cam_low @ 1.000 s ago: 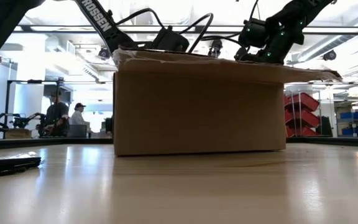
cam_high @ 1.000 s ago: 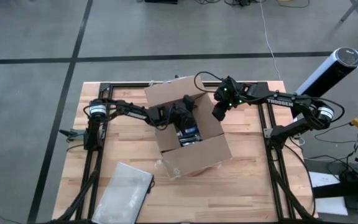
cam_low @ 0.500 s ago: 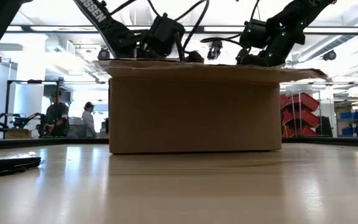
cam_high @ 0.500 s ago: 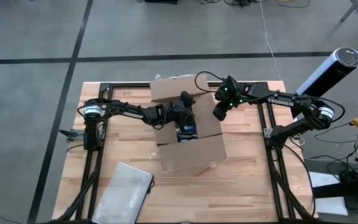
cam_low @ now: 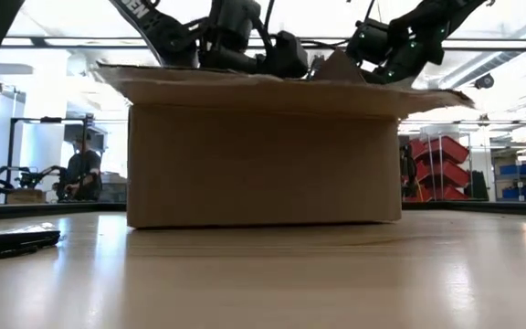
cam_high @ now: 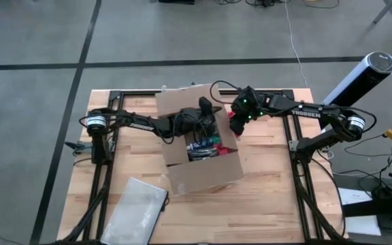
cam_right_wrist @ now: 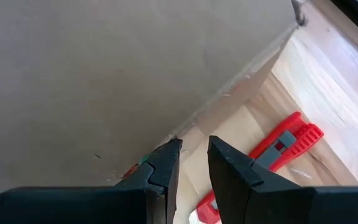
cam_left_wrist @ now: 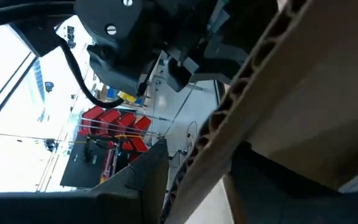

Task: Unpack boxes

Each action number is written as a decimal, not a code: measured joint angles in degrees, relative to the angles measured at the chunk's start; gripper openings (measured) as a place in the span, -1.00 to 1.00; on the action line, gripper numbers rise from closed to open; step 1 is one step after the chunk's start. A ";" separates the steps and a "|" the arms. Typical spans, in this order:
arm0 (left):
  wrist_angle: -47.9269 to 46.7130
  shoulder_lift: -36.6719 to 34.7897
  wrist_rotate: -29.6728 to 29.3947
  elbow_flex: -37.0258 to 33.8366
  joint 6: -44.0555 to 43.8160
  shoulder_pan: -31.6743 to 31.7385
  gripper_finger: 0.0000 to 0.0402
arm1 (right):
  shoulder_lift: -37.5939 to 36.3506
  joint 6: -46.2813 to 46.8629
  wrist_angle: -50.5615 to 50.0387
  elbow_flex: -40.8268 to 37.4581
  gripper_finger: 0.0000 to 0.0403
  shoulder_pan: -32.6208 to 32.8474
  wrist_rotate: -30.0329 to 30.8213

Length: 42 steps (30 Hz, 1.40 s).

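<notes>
Left tool [cam_high: 206, 121] is above the opened box [cam_high: 199, 178], grip unclear; right tool [cam_right_wrist: 190, 163], narrowly parted, holds nothing at the flap. Contents remain inside.

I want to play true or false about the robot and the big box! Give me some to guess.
1. The brown cardboard box is open on top. True.
2. A flat translucent grey-white pouch lies inside the box. False: it lies on the wooden table, beside the box.
3. The left gripper is over the open box. True.
4. A red utility knife lies by the box. True.
5. The room behind has blue bins. True.
</notes>
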 joint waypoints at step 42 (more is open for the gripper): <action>-9.40 -4.29 0.25 1.11 -6.79 -1.62 -0.38 | -1.45 -1.64 0.22 4.90 -0.64 5.34 -6.84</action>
